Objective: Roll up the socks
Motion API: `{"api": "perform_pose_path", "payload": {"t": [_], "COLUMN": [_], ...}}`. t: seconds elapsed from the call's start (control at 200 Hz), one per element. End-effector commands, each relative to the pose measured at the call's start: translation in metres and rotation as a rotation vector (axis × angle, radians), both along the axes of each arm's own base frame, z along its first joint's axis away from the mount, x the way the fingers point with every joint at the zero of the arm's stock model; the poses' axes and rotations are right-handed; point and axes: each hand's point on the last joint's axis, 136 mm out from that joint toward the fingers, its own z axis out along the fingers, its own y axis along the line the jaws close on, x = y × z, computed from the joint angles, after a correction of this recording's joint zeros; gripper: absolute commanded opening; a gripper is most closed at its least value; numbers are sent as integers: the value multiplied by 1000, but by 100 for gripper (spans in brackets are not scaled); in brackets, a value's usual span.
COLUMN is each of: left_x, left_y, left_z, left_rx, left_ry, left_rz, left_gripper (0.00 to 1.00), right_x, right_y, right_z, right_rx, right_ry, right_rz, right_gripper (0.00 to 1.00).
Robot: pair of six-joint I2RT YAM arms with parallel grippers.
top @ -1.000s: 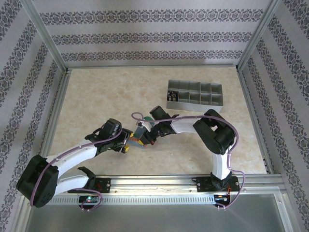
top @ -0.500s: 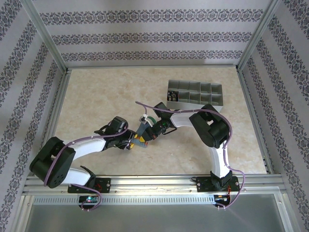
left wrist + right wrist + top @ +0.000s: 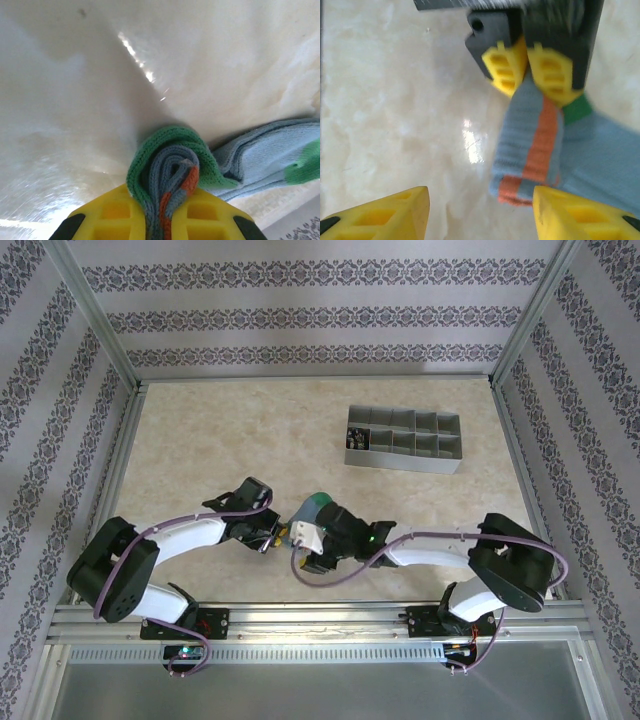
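A blue-teal sock (image 3: 540, 145) with orange bands and a green patch lies folded on the marble table (image 3: 200, 440). My left gripper (image 3: 167, 200) is shut on its bunched layers of green, blue and orange knit. The remainder of the sock (image 3: 270, 155) trails off to the right on the table. In the right wrist view the left gripper's yellow fingers (image 3: 547, 70) pinch the sock's upper end. My right gripper (image 3: 477, 210) stands open just short of the sock's orange-edged end, nothing between its fingers. From above, both grippers meet at the sock (image 3: 317, 505) near the table's front middle.
A grey compartment tray (image 3: 403, 440) stands at the back right, with dark items in a left cell. Aluminium posts frame the table, and a rail (image 3: 320, 612) runs along the near edge. Bare marble lies left of and behind the arms.
My left gripper has closed on the sock. My right gripper has let go of it and opened, and the right arm has swung down toward the near edge.
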Motion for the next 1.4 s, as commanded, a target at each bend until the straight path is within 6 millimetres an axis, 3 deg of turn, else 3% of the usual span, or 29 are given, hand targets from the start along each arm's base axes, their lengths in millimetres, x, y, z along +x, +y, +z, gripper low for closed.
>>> {"api": "perform_pose_path", "payload": {"t": [0.0,0.145,0.315,0.36,0.44,0.5,0.55,0.699,0.804,1.029,1.254,1.394], "left_x": [-34,-33,-29,-29,-29,-28,-26,-11,-2,7,19,24], "left_y": [24,21,19,18,18,18,18,24,33,31,11,-4], "left_z": [-18,-20,-17,-16,-15,-11,-6,20,36,48,56,50], "left_rx": [146,137,129,126,119,106,92,47,40,6,-29,-46], "left_ry": [151,156,146,145,139,126,103,-2,-64,-127,-184,-202], "left_rz": [-38,-40,-44,-44,-40,-31,-20,47,80,62,-12,-58], "left_gripper": [0,0,0,0,0,0,15,60,74,73,63,61], "right_x": [35,32,44,47,54,56,54,32,11,3,6,9], "right_y": [-2,19,29,29,21,11,2,-21,-26,-40,-52,-61], "right_z": [16,4,-15,-20,-31,-41,-49,-74,-83,-96,-106,-113], "right_rx": [-94,-218,-310,-329,-383,-423,-438,-405,-293,-163,-45,-2], "right_ry": [-356,-494,-540,-529,-500,-461,-408,-115,106,375,538,613], "right_rz": [-79,-10,-6,-10,-47,-79,-97,-122,-127,-249,-360,-425], "right_gripper": [56,56,51,44,19,6,0,0,0,0,0,0]}}
